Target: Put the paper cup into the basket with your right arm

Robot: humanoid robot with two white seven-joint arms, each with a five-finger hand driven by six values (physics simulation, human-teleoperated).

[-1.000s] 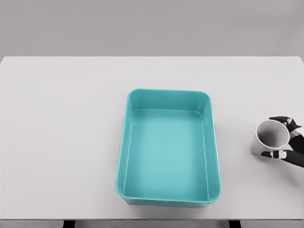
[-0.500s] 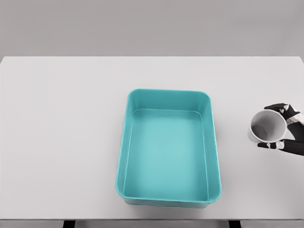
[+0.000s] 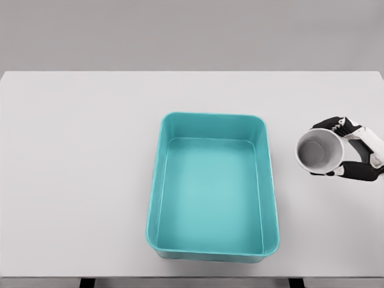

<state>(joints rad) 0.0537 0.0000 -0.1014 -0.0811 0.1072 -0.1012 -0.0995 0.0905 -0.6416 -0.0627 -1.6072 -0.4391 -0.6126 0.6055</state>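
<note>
A white cup is held beside a blue-green basket.

The white table [image 3: 78, 180] fills most of the frame. The blue-green basket [image 3: 213, 254] sits in the middle, with nothing seen inside it. Near the right edge, outside the basket, the paper cup [image 3: 320, 150] is shown with its open mouth visible. The right hand [image 3: 353, 151] is wrapped tight around the cup.

A bare simulated test bench, not a lived-in room: a plain white table [image 3: 78, 180] against a flat grey backdrop [image 3: 192, 33], uniformly lit, without furnishings.
</note>
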